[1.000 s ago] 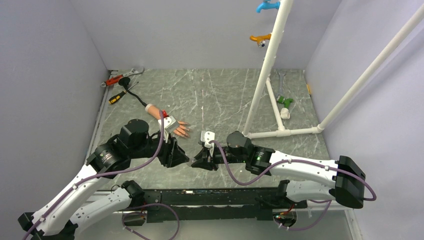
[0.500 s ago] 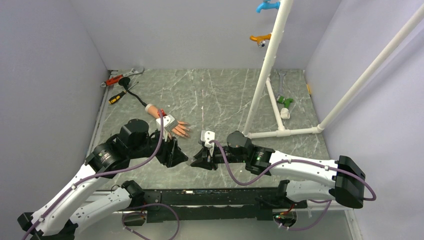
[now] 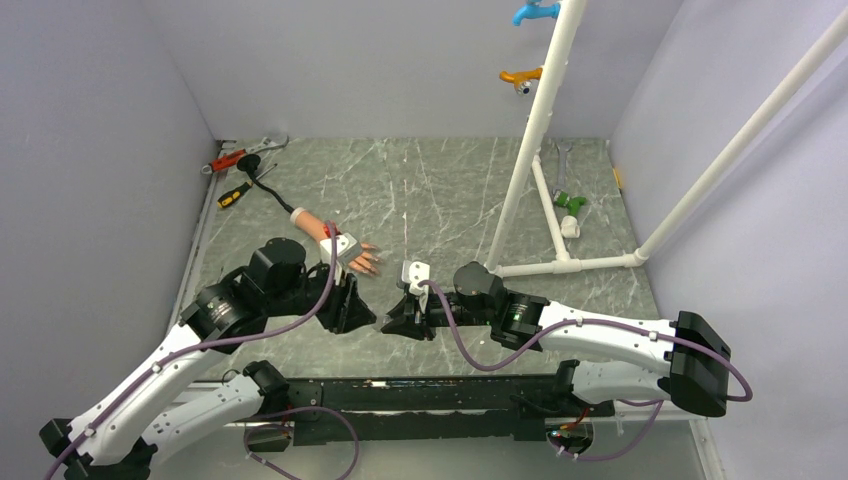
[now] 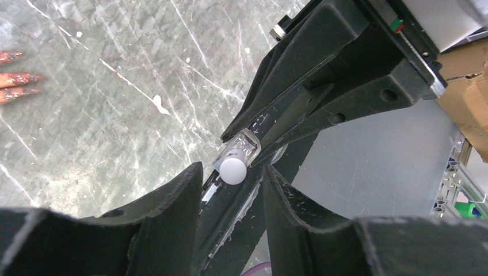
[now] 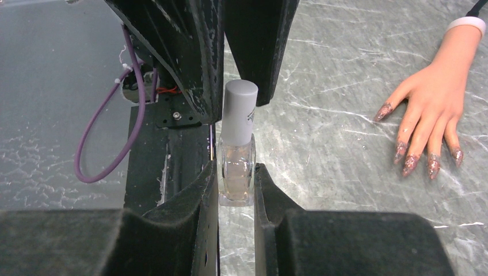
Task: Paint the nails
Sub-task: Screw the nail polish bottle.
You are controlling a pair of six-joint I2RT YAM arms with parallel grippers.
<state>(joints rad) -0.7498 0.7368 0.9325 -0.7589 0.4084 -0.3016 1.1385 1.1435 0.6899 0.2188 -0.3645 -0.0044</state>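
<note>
The flesh-coloured mannequin hand lies palm down on the grey marble table, its reddish glittery nails pointing toward the arms; three of those nails show at the left wrist view's edge. My right gripper is shut on a small clear bottle, which stands upright with a grey cap. My left gripper faces it from the other side, open, one finger on each side of the cap with gaps showing. Both grippers meet near the table's front edge.
A red-handled wrench and a screwdriver lie at the back left. A white pipe frame rises at the right, with a green piece at its foot. The black mounting rail runs along the near edge.
My left arm has shifted slightly right, bringing its fingers closer round the bottle's cap. The right arm and the bottle have not moved.
</note>
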